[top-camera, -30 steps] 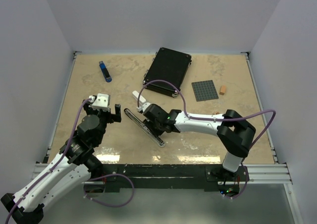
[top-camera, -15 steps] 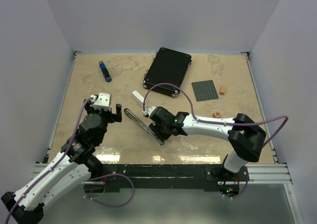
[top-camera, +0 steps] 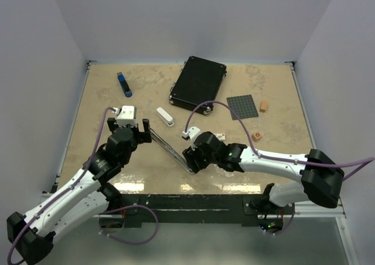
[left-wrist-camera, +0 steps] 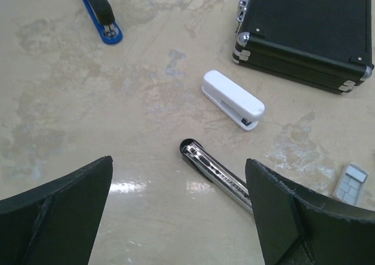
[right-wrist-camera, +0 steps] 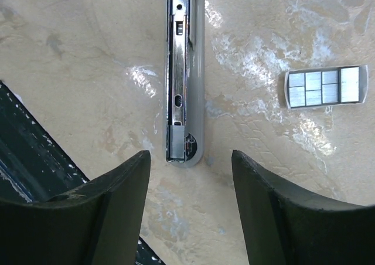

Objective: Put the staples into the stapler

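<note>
The opened stapler (right-wrist-camera: 183, 77) lies with its length running straight ahead from the right gripper (right-wrist-camera: 190, 159), spread wide and empty over its near end; the left gripper (left-wrist-camera: 179, 162) (also spread, empty) faces the far end; the staples (right-wrist-camera: 326, 87) lie beside the stapler, nearest the right gripper

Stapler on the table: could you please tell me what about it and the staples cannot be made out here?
- Stapler: the right wrist view's top edge cuts off one end; in the left wrist view a finger of the left end effector hides the other end.
- Staples: too small in the top view to read any print.
- Whether the stapler's channel is loaded: shiny metal, cannot tell.
</note>
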